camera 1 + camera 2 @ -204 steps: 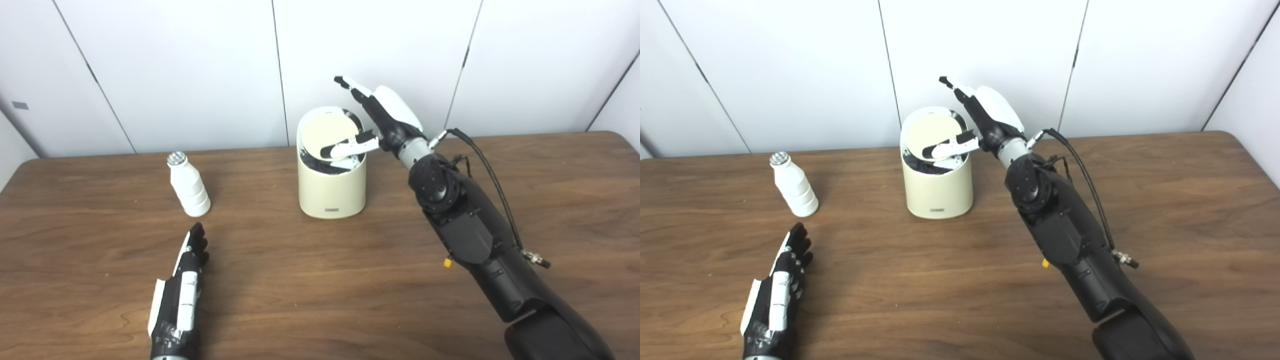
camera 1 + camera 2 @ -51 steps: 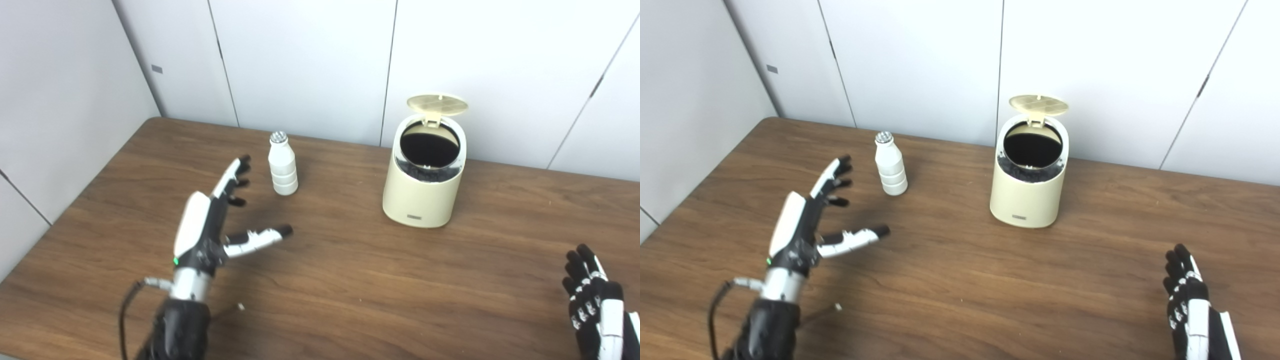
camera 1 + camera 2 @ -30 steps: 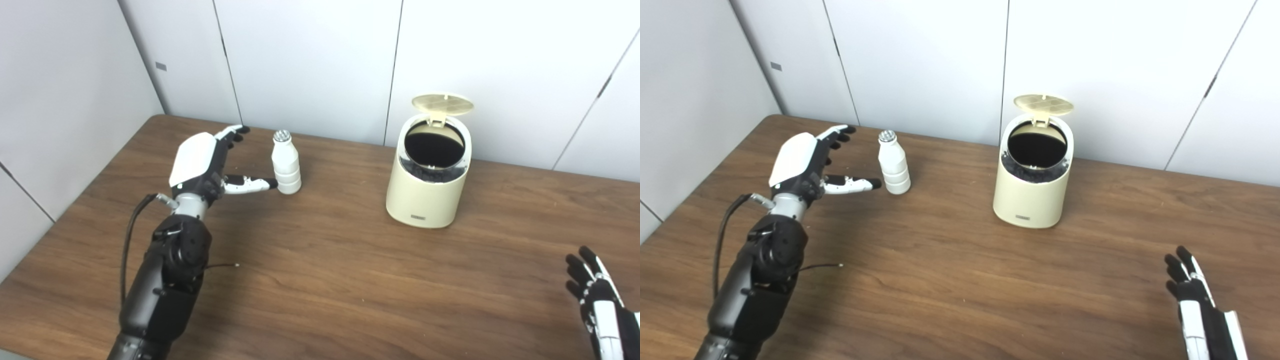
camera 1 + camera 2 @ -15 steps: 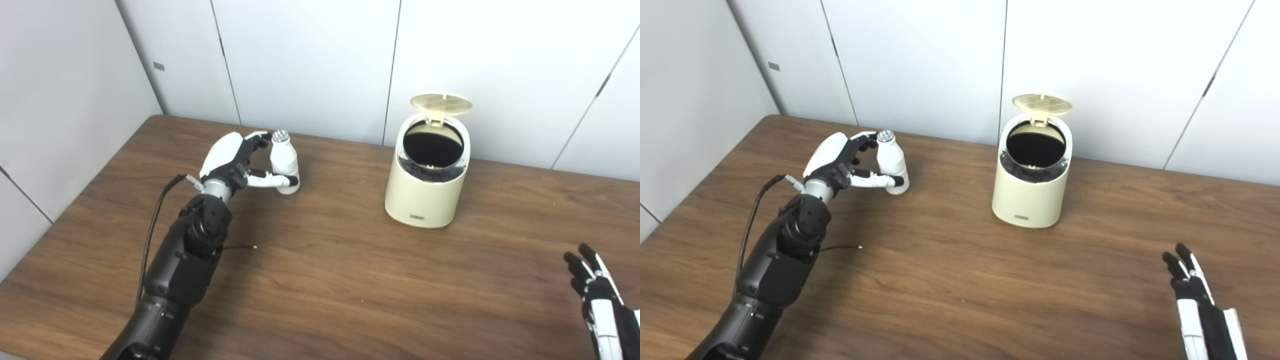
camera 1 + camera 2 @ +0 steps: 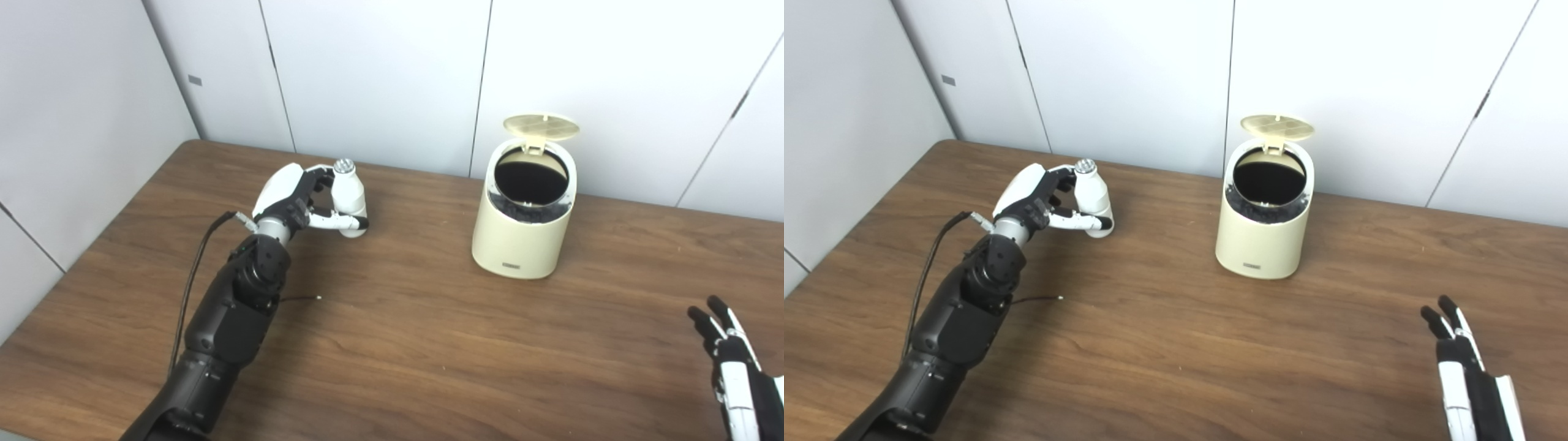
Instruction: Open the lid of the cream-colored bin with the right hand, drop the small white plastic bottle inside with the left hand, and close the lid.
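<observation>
Reaching up from the lower left edge, the left arm [image 5: 229, 312] is stretched diagonally across the wooden table [image 5: 429, 343], its black forearm angled toward the far left part of the tabletop. The left hand [image 5: 288, 199] is wrapped around the small white plastic bottle [image 5: 348, 196]: the thumb is laid across the bottle's lower front, while the fingers [image 5: 1062, 180] are curled in behind its neck, so the bottle is enclosed on both sides. The bottle is seen upright with its silver cap uppermost, its base at or just above the table; which of the two cannot be told. Further right, well apart from the bottle, the cream-colored bin [image 5: 522, 226] is stood near the back edge of the table. Its lid [image 5: 541, 125] is raised on the rear hinge, and the dark round opening is exposed. At the lower right corner, the right hand [image 5: 1467, 373] is held low over the table, fingers extended and slightly spread, with nothing held in it.
</observation>
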{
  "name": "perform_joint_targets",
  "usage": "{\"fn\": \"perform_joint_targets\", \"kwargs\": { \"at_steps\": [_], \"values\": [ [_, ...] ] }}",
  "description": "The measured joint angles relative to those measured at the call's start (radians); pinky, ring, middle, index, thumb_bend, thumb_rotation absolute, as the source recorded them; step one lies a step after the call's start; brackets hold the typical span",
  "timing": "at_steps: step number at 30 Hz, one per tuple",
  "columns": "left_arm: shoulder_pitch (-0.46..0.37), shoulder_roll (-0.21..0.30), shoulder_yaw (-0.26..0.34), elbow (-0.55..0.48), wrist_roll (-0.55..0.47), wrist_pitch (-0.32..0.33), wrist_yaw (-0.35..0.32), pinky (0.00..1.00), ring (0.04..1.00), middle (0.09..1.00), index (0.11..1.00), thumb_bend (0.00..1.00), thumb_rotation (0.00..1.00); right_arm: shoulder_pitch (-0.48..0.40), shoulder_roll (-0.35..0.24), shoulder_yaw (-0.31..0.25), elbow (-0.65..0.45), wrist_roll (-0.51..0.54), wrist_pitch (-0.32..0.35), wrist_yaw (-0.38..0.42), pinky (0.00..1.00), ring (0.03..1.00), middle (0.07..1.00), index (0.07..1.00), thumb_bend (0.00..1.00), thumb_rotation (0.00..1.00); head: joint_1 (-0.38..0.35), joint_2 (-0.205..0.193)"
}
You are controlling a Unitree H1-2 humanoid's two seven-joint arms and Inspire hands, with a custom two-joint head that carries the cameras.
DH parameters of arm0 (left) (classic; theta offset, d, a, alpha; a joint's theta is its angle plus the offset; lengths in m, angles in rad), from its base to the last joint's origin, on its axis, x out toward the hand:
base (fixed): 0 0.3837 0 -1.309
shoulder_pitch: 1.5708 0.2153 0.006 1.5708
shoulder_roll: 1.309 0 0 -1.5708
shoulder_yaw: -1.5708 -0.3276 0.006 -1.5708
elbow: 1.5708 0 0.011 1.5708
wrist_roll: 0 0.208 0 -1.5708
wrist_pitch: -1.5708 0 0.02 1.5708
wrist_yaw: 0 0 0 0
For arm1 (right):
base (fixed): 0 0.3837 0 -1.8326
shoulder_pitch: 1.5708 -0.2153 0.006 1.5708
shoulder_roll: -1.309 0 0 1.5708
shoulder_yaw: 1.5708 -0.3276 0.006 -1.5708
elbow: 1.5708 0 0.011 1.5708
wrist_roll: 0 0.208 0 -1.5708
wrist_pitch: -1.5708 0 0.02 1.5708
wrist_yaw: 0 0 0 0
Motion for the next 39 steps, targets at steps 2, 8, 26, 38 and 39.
{"fn": "perform_joint_targets", "kwargs": {
  "at_steps": [2, 8, 26, 38, 39],
  "values": [
    [0.000, 0.000, 0.002, 0.000, -0.013, 0.000, 0.004, 0.53, 0.622, 0.687, 0.786, 0.99, 0.28, 0.001, 0.000, 0.001, 0.000, 0.000, 0.000, 0.000, 1.00, 0.943, 0.900, 0.950, 0.56, 1.00, 0.000, 0.000],
    [0.000, -0.003, 0.002, 0.000, -0.039, -0.001, 0.019, 0.44, 0.530, 0.612, 0.713, 0.92, 0.14, 0.001, 0.001, 0.005, -0.002, 0.000, 0.000, 0.000, 1.00, 0.942, 0.900, 0.953, 0.54, 1.00, -0.002, 0.002],
    [0.000, -0.039, 0.003, 0.017, -0.097, -0.068, 0.086, 0.38, 0.415, 0.479, 0.491, 0.50, 0.00, 0.000, -0.019, 0.006, -0.019, -0.004, 0.025, 0.006, 1.00, 0.950, 0.886, 0.949, 0.50, 1.00, -0.006, 0.003],
    [0.008, -0.041, -0.005, 0.005, -0.100, -0.080, 0.112, 0.41, 0.435, 0.493, 0.485, 0.50, 0.00, 0.001, -0.019, 0.005, -0.018, -0.008, 0.025, 0.006, 1.00, 0.944, 0.878, 0.939, 0.42, 1.00, -0.052, 0.000],
    [0.012, -0.042, -0.006, -0.008, -0.096, -0.087, 0.123, 0.41, 0.437, 0.496, 0.483, 0.50, 0.00, 0.001, -0.019, 0.005, -0.015, -0.009, 0.023, 0.006, 1.00, 0.944, 0.880, 0.940, 0.42, 1.00, -0.064, -0.002]
  ]
}}
